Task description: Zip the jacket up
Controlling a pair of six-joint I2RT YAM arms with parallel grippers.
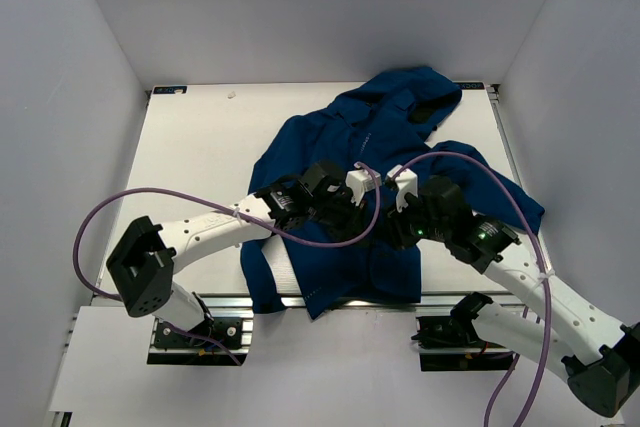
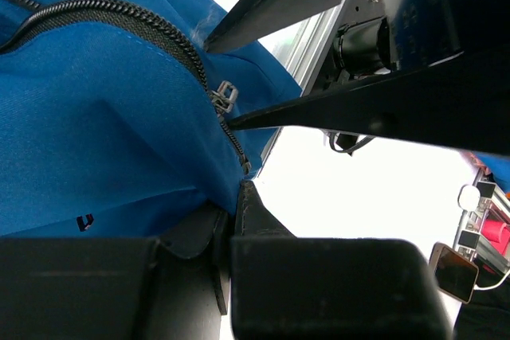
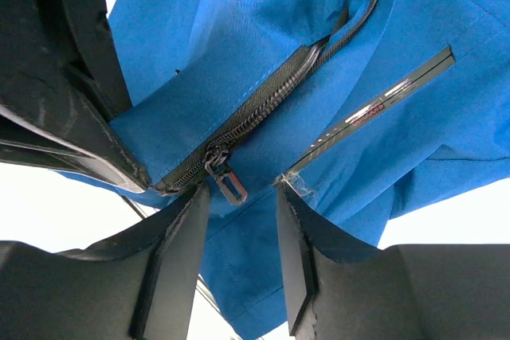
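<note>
The jacket (image 1: 340, 137) is spread on the counter (image 1: 200, 147), with the hood toward the far edge and the hem at the near edge. The left pincer (image 2: 236, 201) is seen pressed together on the jacket's lower edge, just below the bottom end of the zipper (image 2: 119, 17). The right pincer (image 3: 241, 197) is held apart, and the zipper pull (image 3: 231, 187) is framed between its fingers (image 3: 187, 220) with neither seen touching it.

Blue hooded jacket (image 1: 320, 142), slider (image 3: 217, 166) near hem
</note>
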